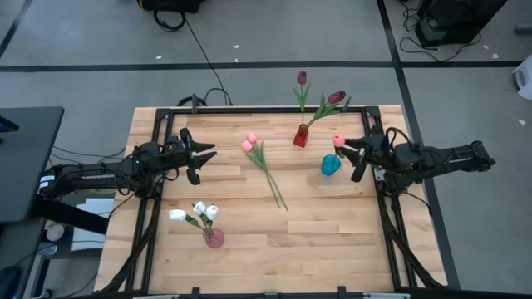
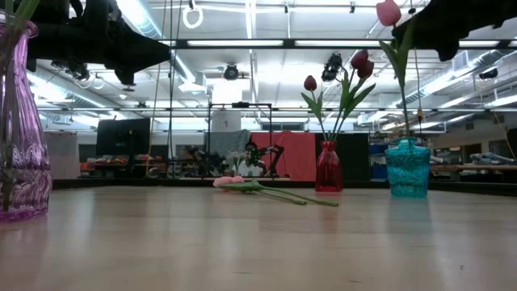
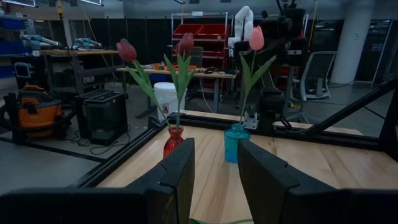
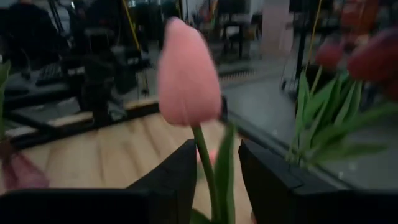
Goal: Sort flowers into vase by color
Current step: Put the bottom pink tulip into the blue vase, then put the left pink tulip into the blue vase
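Note:
One pink tulip (image 1: 338,140) stands upright with its stem in the blue vase (image 1: 331,164). My right gripper (image 1: 348,158) is open beside it. In the right wrist view its stem (image 4: 205,162) rises between the fingers of my right gripper (image 4: 217,180) with a gap on each side. Three dark red tulips (image 1: 320,100) stand in the red vase (image 1: 300,135). White tulips (image 1: 199,213) stand in the purple vase (image 1: 214,238). Two more pink tulips (image 1: 249,145) lie flat mid-table. My left gripper (image 1: 204,162) waits open, raised over the table's left side.
Black frame rails (image 1: 158,208) run along the table's left, right and far sides. Bare wood lies between the lying tulips' stems (image 1: 278,195) and the near edge. In the low view the purple vase (image 2: 16,121) stands close at the left, the blue vase (image 2: 407,168) at the right.

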